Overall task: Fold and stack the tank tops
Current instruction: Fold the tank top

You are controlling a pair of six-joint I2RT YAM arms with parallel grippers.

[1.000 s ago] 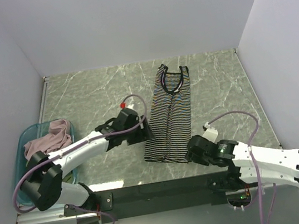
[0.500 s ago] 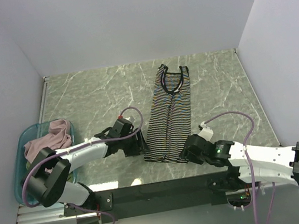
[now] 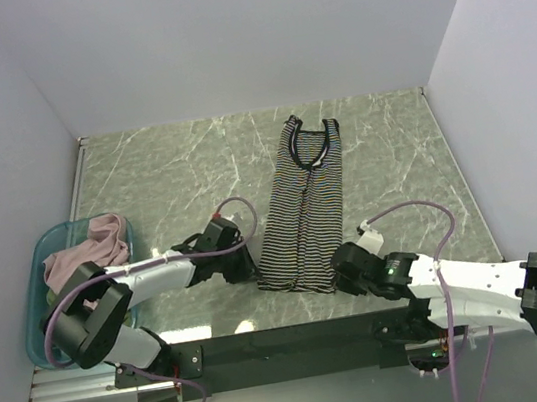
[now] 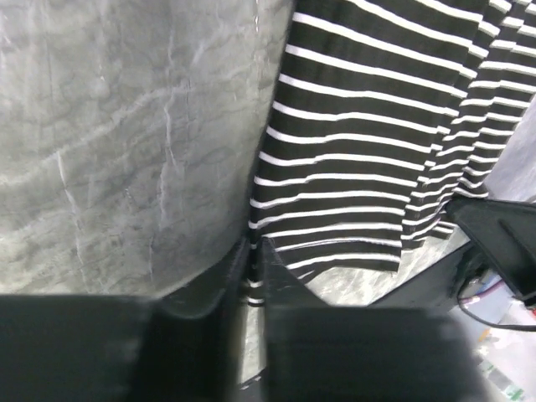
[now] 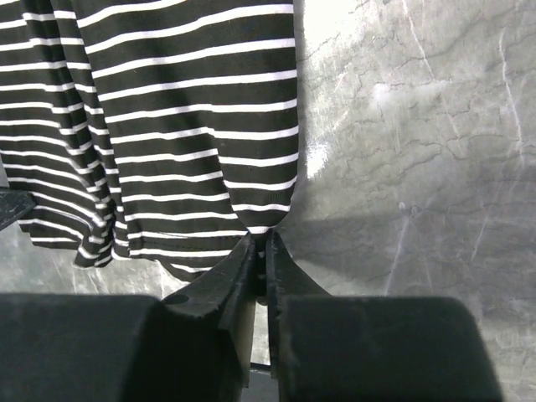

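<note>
A black-and-white striped tank top lies lengthwise on the marble table, folded narrow, its dark-edged neck at the far end. My left gripper is shut on the near left corner of its hem; the striped cloth runs between the left fingertips. At the near right corner my right gripper is shut on the hem, with striped cloth pinched at its fingertips. A dusty pink tank top lies bunched in the tub at the left.
A teal plastic tub stands at the table's left edge beside the left arm. White walls close the table on three sides. The black base rail runs along the near edge.
Both grippers have moved down onto the near hem of the striped top and closed on its two corners; the left one came toward me from beside the cloth.
</note>
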